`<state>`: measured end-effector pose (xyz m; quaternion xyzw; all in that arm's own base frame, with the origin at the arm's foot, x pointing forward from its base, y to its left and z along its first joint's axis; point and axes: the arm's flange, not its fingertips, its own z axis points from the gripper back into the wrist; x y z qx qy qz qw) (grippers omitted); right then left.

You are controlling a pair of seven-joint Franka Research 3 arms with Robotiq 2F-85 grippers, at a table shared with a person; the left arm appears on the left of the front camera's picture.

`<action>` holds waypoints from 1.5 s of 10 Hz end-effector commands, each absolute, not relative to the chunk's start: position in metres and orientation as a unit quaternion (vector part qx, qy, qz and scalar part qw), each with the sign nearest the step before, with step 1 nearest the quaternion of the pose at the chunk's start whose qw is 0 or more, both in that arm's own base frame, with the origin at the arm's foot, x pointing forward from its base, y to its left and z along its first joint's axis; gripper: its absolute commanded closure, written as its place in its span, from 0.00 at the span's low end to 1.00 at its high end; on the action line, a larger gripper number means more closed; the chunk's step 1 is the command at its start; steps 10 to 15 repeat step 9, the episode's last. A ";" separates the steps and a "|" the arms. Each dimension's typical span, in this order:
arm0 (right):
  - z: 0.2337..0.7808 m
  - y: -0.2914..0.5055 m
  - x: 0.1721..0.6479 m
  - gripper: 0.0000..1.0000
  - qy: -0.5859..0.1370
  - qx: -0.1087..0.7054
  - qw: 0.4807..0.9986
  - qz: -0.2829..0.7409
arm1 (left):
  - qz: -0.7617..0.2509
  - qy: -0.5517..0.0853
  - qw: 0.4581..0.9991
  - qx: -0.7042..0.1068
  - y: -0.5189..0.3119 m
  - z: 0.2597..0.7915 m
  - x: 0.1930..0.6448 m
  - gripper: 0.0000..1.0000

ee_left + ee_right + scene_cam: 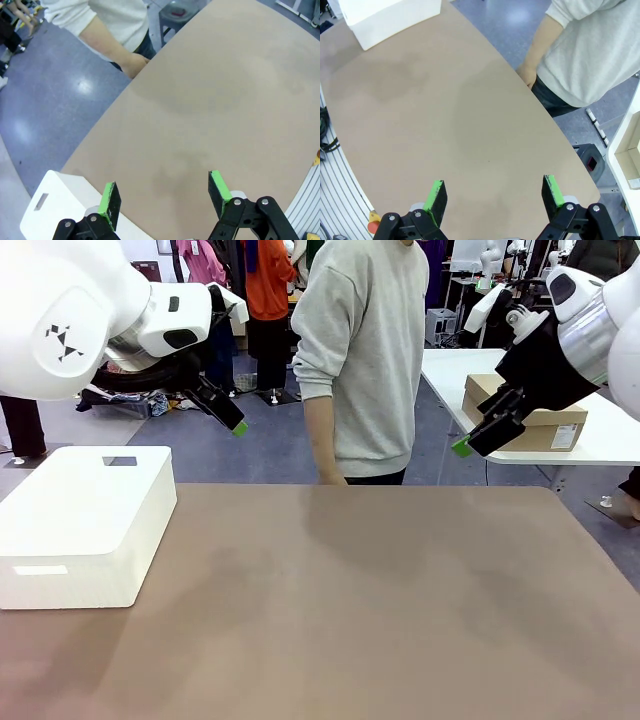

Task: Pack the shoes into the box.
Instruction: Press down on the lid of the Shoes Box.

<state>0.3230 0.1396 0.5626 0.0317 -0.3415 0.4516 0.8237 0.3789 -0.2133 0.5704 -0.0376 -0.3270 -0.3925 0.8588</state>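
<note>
Bare brown table (350, 600), white plastic box (85, 520) left, both pincers open

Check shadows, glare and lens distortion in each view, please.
Front view: sharp, soft arm shadows on the brown matte table. Left wrist view: ceiling-light glare on the blue floor, the table edge bowed. Right wrist view: faint shadows, wide-angle curving, the open right hand crisp.

Brown table (380, 600), one box on it.
A white rounded box (85, 525) sits at its left edge; a person's hand (136, 64) seems to touch the far edge.
</note>
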 end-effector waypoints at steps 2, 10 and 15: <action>0.562 0.142 0.322 0.00 -0.341 0.028 0.828 0.444 | -0.393 -0.326 0.859 -0.037 -0.213 0.569 0.378 0.08; 0.562 0.142 0.322 0.00 -0.341 0.028 0.828 0.444 | -0.393 -0.326 0.859 -0.037 -0.213 0.569 0.378 0.08; 0.562 0.142 0.322 0.00 -0.341 0.028 0.828 0.444 | -0.393 -0.326 0.859 -0.037 -0.213 0.569 0.378 0.08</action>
